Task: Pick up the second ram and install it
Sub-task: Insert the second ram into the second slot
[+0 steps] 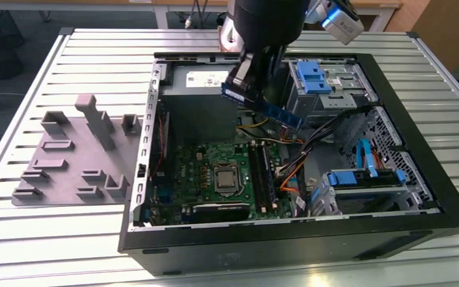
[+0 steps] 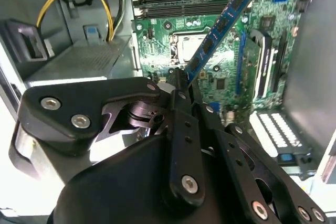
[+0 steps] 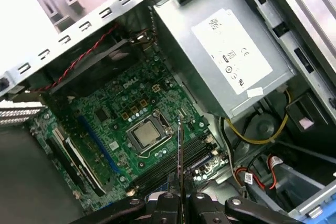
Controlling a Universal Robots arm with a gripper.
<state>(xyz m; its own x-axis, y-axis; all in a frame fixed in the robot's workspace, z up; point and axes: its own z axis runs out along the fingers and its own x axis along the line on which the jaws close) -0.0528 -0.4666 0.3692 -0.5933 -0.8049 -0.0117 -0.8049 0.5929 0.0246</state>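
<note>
Hand closed on the second ram, gripped near its middle between the black fingers; in the second wrist view, blue stick running from frame centre toward the upper right, tilted, chips facing the camera. In the first wrist view, same stick seen edge-on as a thin dark line rising from the hand at lower centre. In the exterior view, second ram held above the open computer case, upper centre of the frame, slanting down toward the exterior view's right, clear of the board below.

Directly beneath: green motherboard with the metal-capped processor socket in the middle. Long dark memory slots beside the socket, on the exterior view's right of it. Not determinable whether a stick already sits in those slots.

Around the path: grey power supply box with white label, upper right in the first wrist view; yellow cable looping just beside it; red-and-black twisted wires along the case wall at upper left. Blue drive-bay brackets and orange and black cable bundle near the slots in the exterior view.

Outside the case, on the slatted metal bench, grey plastic holder tray at frame left, well apart from the hand.
</note>
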